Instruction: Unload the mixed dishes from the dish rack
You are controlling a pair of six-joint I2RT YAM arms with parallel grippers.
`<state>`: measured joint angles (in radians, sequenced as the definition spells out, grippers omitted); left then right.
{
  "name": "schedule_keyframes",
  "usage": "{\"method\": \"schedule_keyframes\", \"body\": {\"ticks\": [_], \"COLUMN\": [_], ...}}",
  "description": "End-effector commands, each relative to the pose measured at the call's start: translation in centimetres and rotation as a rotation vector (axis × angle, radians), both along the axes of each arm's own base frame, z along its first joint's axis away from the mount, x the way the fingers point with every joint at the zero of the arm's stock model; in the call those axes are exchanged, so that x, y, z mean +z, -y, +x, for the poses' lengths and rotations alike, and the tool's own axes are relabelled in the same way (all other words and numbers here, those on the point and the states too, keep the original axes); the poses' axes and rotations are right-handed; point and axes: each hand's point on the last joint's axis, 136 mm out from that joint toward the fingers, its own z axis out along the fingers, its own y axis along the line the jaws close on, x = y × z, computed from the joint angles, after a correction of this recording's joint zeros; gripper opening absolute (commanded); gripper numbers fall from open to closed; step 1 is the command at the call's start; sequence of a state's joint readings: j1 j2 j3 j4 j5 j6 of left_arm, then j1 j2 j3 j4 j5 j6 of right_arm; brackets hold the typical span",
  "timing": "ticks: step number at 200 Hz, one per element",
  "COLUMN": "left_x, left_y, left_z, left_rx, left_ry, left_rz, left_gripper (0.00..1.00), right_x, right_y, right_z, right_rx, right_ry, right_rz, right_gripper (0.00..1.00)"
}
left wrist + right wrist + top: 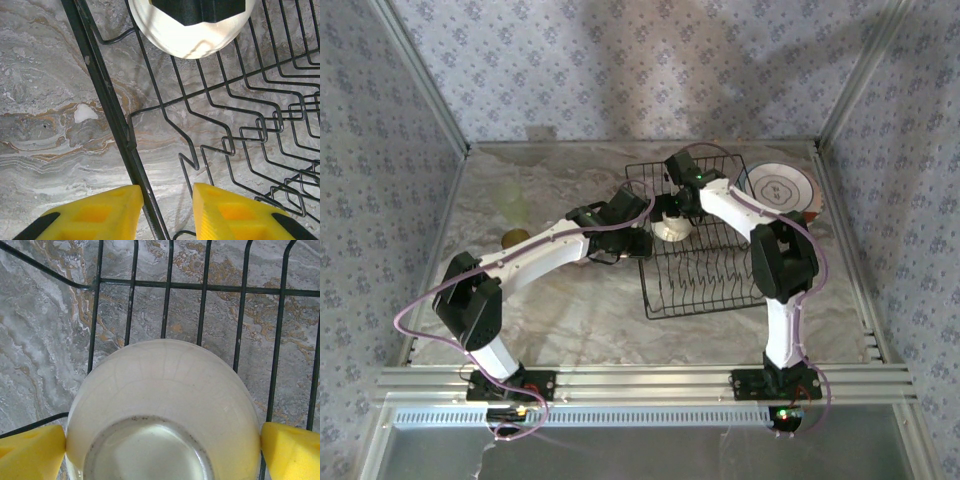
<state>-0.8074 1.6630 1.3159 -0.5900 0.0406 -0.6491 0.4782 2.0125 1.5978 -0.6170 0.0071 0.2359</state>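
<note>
Closing evenly judged best on cream bowl [160, 410] flanked by wide-open right fingers [30, 450], dish rack rim [107, 100] straddled by part-open left fingers [100, 212].

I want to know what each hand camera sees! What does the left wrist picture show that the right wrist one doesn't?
Left wrist view: the left pincer sits open astride the thick side wire of the dish rack, with rows of bent prongs beyond. Right wrist view: the right pincer sits either side of the upside-down cream bowl, seen close up. Both share that bowl, the black rack wires and the marbled table.
</note>
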Motion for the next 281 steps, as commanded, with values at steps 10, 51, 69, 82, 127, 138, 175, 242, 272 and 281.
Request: {"method": "schedule_keyframes", "body": {"ticks": [10,51,69,82,127,138,175,242,272,281], "left_x": [-2.5,-2.4,-2.1,-2.0,-1.5,-1.3,-0.8,0.8,2.5,3.1], "left_y": [0.4,0.6,0.6,0.6,0.4,0.4,0.0,-0.4,-0.9,-1.0], "left_z": [-0.3,-0.3,-0.2,-0.2,-0.1,0.0,0.0,0.2,0.8,0.9], "left_rx": [-0.007,-0.011,-0.012,-0.012,-0.011,-0.009,-0.007,-0.010,-0.001,-0.002], "left_ry": [-0.046,-0.045,-0.038,-0.036,-0.018,-0.013,0.000,0.034,0.064,0.078], "left_rz": [0.031,0.027,0.023,0.023,0.023,0.022,0.033,0.037,0.015,0.006], "left_gripper": [0.34,0.34,0.34,0.34,0.34,0.34,0.34,0.34,0.38,0.42], "right_x": [-7.0,-7.4,-8.1,-8.6,-9.9,-10.1,-8.6,-5.6,-4.3,-4.0], "right_y": [4.0,4.8,4.8,4.7,4.6,4.6,4.7,4.5,4.6,4.6], "right_z": [-6.5,-7.2,-7.5,-7.6,-8.6,-8.7,-7.9,-6.1,-5.6,-5.6], "right_rx": [0.026,0.033,0.043,0.049,0.076,0.074,0.049,-0.004,-0.024,-0.029], "right_ry": [-0.333,-0.386,-0.420,-0.436,-0.480,-0.485,-0.442,-0.382,-0.350,-0.344], "right_rz": [-0.167,-0.189,-0.204,-0.214,-0.251,-0.243,-0.208,-0.024,0.062,0.086], "right_gripper": [1.00,1.00,1.00,1.00,0.99,0.94,0.82,0.68,0.65,0.65]}}
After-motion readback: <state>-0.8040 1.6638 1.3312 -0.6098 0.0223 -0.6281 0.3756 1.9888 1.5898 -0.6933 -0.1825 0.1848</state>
